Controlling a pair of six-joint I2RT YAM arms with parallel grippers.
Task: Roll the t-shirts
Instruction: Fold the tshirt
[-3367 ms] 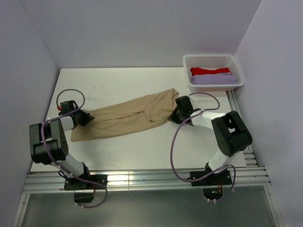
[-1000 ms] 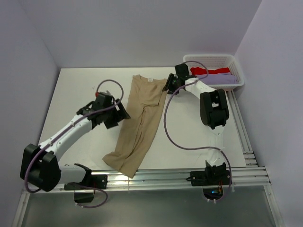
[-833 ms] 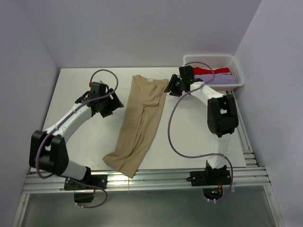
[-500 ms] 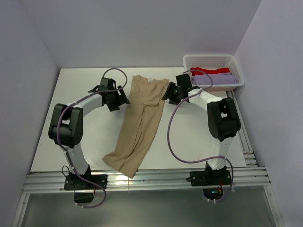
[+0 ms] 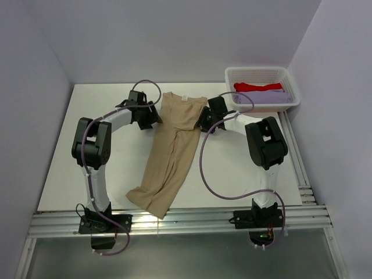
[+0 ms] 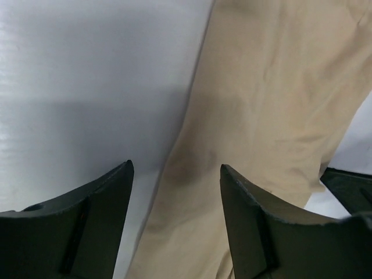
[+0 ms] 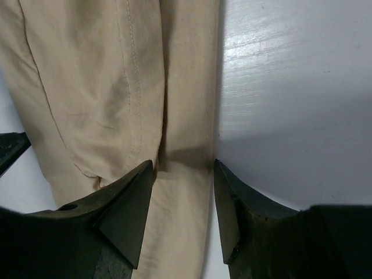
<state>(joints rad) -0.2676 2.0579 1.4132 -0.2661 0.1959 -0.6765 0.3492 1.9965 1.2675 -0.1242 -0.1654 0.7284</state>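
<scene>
Top view: the tan t-shirt (image 5: 174, 145) lies flat on the tabletop (image 5: 232, 174), folded lengthwise into a long narrow strip. The collar end, with its small white label (image 5: 184, 99), is at the far side. The hem end reaches the near edge and slants toward my left.

Left gripper (image 5: 152, 118): at the strip's left edge, near the collar end. Left wrist view shows the jaws wide apart, closed on nothing. The cloth edge runs up between the fingers, one finger over bare tabletop and the other over tan cloth. I cannot tell whether the tips touch the surface.

Right gripper (image 5: 203, 122): at the strip's right edge, roughly opposite the left one. Right wrist view shows the jaws spread, nothing clamped. The folded edge and a stitched seam lie in the gap, with bare tabletop to the outside.

Basket (image 5: 293, 96) sits at the far right corner, well apart from the strip. It holds a red t-shirt (image 5: 257, 87) and a lavender t-shirt (image 5: 264, 97).
</scene>
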